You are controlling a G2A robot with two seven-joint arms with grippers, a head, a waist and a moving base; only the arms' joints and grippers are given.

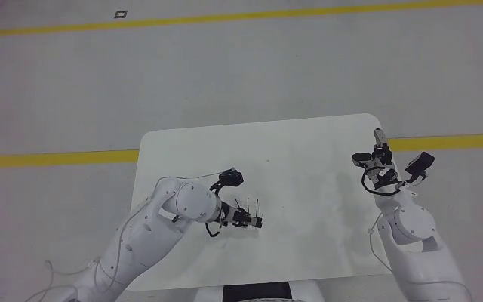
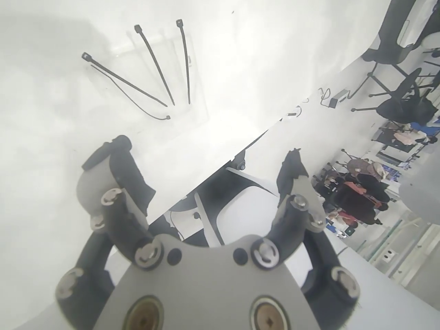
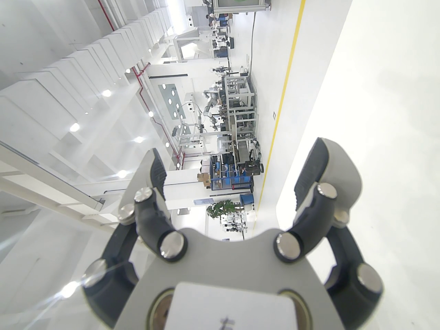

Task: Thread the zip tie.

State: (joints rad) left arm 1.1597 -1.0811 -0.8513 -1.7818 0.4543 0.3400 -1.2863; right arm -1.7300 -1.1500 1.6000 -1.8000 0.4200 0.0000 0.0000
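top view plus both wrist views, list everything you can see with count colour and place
zip ties: four, black, fanned out loose on the table, just ahead of the left tool
table: one, white, in front of the robot
yellow lines: two, yellow, on the grey floor, one beyond the table and one running behind it
floor marker: one, dark, on the floor by the far line
left tool: one, grey and black, open, over the table
right tool: one, grey and black, open, at the table's right edge, holding nothing
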